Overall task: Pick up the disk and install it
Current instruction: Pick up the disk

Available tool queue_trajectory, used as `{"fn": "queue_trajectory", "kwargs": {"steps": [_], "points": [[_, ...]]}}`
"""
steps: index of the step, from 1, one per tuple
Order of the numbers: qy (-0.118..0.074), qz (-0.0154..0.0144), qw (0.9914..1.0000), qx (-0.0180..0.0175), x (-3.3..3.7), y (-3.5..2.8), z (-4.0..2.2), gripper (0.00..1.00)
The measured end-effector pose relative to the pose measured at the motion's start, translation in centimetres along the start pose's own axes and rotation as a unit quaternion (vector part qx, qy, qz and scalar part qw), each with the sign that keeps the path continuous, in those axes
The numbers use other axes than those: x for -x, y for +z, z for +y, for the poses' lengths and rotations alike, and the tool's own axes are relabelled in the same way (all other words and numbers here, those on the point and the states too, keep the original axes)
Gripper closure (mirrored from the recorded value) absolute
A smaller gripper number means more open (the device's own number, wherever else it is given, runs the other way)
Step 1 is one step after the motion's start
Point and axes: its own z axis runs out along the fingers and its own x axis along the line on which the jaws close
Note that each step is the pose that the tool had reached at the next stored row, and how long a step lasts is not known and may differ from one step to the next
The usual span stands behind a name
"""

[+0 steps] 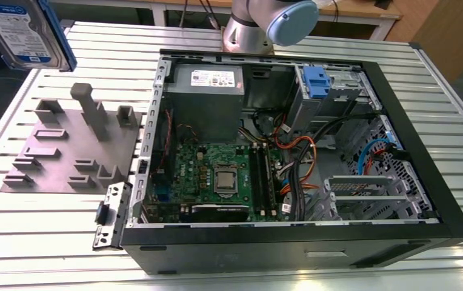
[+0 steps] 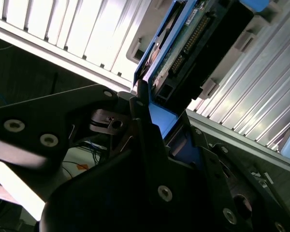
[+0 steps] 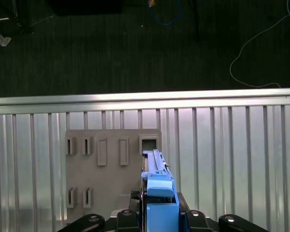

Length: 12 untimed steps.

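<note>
Exterior view first: the disk point(image 1: 21, 30) hangs high at the exterior view's left, label to the camera and blue bracket down its edge. It is clear of the slatted table point(image 1: 54, 227) and well apart from the open computer case point(image 1: 296, 250). On the table beside the case lies a grey fixture plate point(image 1: 62, 151) with upright posts and pockets. Inside the case sit the green motherboard point(image 1: 215, 176), a grey metal box point(image 1: 203, 103) with a small white sticker, and a blue latch point(image 1: 316, 82) at the drive bay. The arm point(image 1: 256, 27) rises behind the case.

In the first wrist view the gripper point(image 3: 159, 220) clamps the disk point(image 3: 157, 181) edge-on, black jaws pressed against both sides of the blue bracket. The plate point(image 3: 111, 188) lies underneath, one square pocket showing just past the disk's end, and dark floor point(image 3: 111, 48) lies beyond the table edge.

In the second wrist view the disk point(image 2: 183, 48) shows its green circuit board and connector row, its blue bracket seated tight in the black gripper body, with bright table slats behind it.
</note>
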Motion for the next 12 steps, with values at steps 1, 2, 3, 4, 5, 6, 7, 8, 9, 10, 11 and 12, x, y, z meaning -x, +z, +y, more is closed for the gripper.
{"fn": "queue_trajectory", "kwargs": {"steps": [1,2,3,4,5,6,7,8,9,10,11,12], "points": [[0.0,0.0,1.0,0.0,0.0,-0.11,0.0,0.64],[0.0,0.0,1.0,0.0,0.0,-0.22,0.0,0.64],[0.0,0.0,1.0,0.0,0.01,-0.33,0.0,0.64],[0.0,0.0,1.0,0.0,0.01,-0.43,-0.01,0.64],[0.0,0.0,1.0,0.0,0.01,-0.51,0.0,0.64],[0.0,0.0,1.0,0.0,0.01,-0.56,-0.01,0.64],[0.0,0.0,1.0,-0.0001,0.01,-0.55,-0.01,0.64],[0.0,0.0,1.0,-0.0001,0.01,-0.55,-0.01,0.64],[0.0,0.0,1.0,-0.0001,0.01,-0.56,-0.01,0.64],[0.0,0.0,1.0,0.0,0.01,-0.57,-0.01,0.64],[-0.002,0.0,1.0,0.0,0.01,-0.57,-0.01,0.64],[-0.003,0.0,1.0,0.0,0.01,-0.57,-0.01,0.64]]}}
